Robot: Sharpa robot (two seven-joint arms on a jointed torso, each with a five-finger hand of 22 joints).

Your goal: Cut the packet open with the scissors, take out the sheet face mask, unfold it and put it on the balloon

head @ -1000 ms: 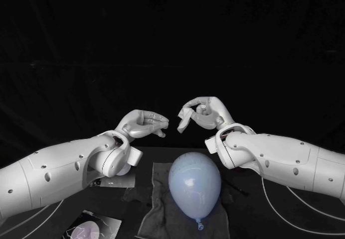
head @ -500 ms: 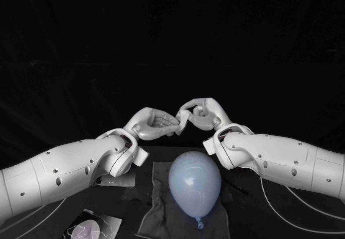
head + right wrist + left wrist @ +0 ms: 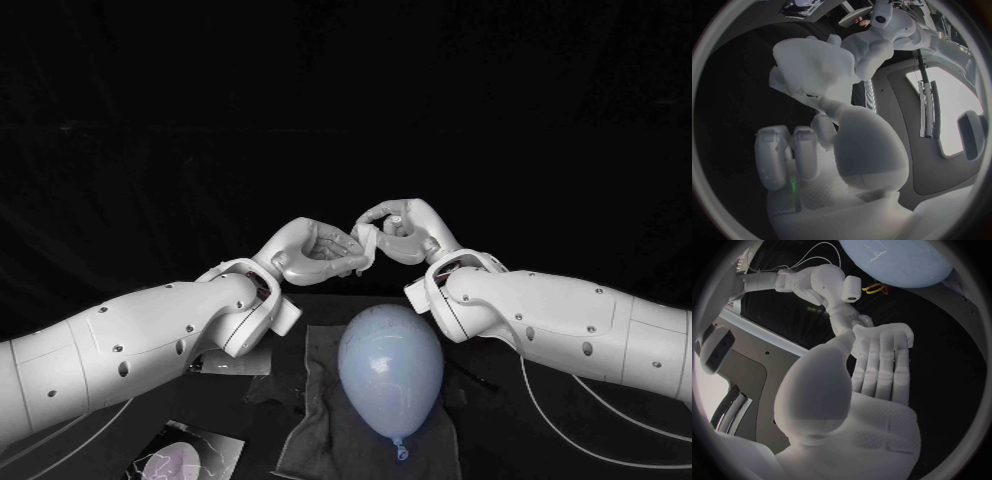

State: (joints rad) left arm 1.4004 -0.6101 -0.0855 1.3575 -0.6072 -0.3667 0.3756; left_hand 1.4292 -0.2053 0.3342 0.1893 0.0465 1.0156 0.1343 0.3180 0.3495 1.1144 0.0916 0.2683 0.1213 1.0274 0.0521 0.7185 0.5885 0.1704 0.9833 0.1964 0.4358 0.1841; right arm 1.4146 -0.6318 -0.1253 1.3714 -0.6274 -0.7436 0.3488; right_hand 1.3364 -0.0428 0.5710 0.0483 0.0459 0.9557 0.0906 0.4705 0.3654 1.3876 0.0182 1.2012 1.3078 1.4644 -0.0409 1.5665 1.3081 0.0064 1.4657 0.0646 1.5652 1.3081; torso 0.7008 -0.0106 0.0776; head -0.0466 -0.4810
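Note:
Above the pale blue balloon (image 3: 389,368), my two hands meet around the folded white sheet mask (image 3: 369,243). My right hand (image 3: 410,228) pinches the mask's upper part. From the other side my left hand (image 3: 319,250) closes thumb and fingers on the mask's lower edge. In the left wrist view my left hand (image 3: 879,367) reaches with its fingers stretched to my right hand (image 3: 849,322), and the balloon (image 3: 898,260) lies beyond. In the right wrist view, my right hand (image 3: 823,145) faces the left hand (image 3: 817,55). The balloon lies on the table with its knot toward me.
A grey cloth (image 3: 310,425) is spread under the balloon. A printed packet (image 3: 176,462) lies at the front left of the black table. A pale flat piece (image 3: 235,362) lies under my left forearm. Cables (image 3: 577,405) run on the right.
My left hand has moved right from a curled pose apart from the mask and now closes on it. The right hand has stayed nearly in place with the mask.

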